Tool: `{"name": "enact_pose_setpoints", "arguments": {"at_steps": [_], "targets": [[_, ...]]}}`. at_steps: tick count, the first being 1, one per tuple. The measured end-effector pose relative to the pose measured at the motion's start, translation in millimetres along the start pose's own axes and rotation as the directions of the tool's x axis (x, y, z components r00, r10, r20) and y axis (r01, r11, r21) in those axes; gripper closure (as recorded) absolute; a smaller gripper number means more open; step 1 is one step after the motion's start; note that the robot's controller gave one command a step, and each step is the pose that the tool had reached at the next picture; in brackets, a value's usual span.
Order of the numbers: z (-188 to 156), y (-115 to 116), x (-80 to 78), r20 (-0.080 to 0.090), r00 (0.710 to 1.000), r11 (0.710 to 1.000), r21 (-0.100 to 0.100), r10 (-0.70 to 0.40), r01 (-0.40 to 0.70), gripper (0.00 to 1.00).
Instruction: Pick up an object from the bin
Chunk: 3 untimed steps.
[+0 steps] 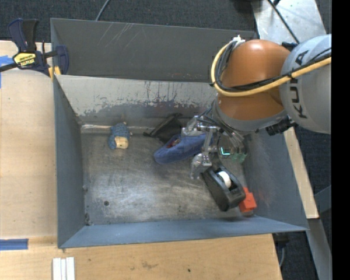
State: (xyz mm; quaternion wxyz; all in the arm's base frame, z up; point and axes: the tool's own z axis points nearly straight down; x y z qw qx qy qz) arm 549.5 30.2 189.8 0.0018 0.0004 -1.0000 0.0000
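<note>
My gripper (196,146) hangs low at the bin's right of centre, under the arm's orange cover. It is open, with one metal fingertip (196,169) toward the near side and the other toward the back. The right end of a soft blue thing (172,151) lies between them, resting on the bin floor. A black flat thing (165,128) lies just behind the blue one. A black tape dispenser (223,190) with a white roll and a red end lies right below the near fingertip. A clear green piece (238,154) sits beside the gripper's right.
A small blue and tan thing (119,137) lies alone at the left near the back wall. The arm and its orange cover hang over the bin's right back corner. Bare floor stretches across the left and front.
</note>
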Motion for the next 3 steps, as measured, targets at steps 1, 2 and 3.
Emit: {"name": "enact_pose_setpoints", "arguments": {"at_steps": [1,2,3], "targets": [[116,21,-53.8,0.011,0.999,0.999,-0.002,0.038,-0.038,0.0],[109,21,-57.6,0.027,0.999,0.999,-0.004,0.039,-0.039,1.0],[-39,23,-42.7,0.015,1.0,1.0,0.0,-0.027,0.027,1.0]]}}
